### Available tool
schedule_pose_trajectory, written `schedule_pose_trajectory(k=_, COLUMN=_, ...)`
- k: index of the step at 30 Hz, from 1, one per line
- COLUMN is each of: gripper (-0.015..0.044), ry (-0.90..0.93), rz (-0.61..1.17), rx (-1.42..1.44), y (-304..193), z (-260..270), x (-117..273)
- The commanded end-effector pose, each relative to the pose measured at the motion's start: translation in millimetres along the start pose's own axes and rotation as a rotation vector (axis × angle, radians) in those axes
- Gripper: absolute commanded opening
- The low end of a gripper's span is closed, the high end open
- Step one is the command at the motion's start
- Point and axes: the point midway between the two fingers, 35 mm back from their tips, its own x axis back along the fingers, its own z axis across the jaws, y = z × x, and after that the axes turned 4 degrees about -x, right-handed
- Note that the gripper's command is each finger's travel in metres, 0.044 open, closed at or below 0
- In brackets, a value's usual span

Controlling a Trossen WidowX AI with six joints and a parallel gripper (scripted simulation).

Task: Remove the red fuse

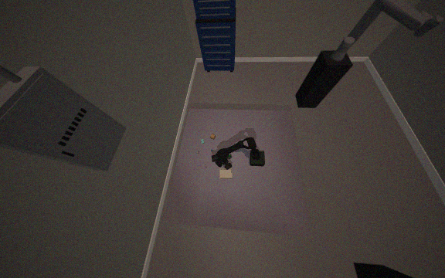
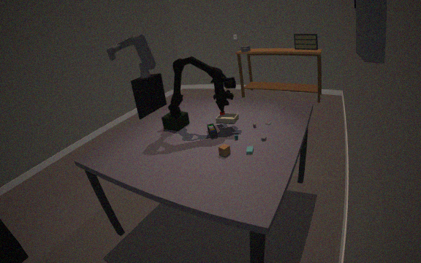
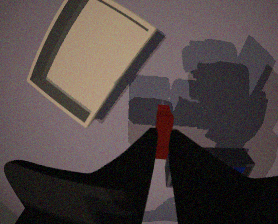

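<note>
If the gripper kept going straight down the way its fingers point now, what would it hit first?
Most likely the bare table top beside the tray, not the tray itself. In the wrist view the gripper, shut on the red fuse, aims just off the tray's near corner. Depth is unclear; the exterior view puts it closer over the tray.

Inventory of surroundings, exterior view unless noted:

- Grey-purple flat-topped bench [image 2: 210, 183] on dark legs, centre of frame.
- Small orange-brown cube [image 2: 224, 150], on the bench right of centre; also seen in the top view [image 1: 212, 136].
- Small teal block [image 2: 249, 150], just right of the cube.
- A few tiny dark scraps [image 2: 264, 139], further right on the bench; too small to identify.
- Wooden two-tier shelf unit [image 2: 280, 69], upper right, carrying a dark slatted box [image 2: 305, 41].
- Grey idle arm on a dark pedestal [image 2: 146, 93], upper left.
- Blue slatted rack [image 1: 215, 35], top centre of the top view.
</note>
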Motion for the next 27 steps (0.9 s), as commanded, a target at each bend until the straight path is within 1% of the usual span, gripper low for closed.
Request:
schedule_pose_trajectory(k=1, gripper=0.0000, ry=-0.002, rz=0.002, rx=-0.003, y=10, z=16, x=0)
schedule_pose_trajectory(k=15, gripper=0.0000, ry=0.003, rz=-0.004, rx=-0.004, y=39, z=89, x=1)
schedule_pose_trajectory(k=27, gripper=0.0000, ry=0.002, rz=-0.004, rx=-0.004, y=40, z=89, x=-13)
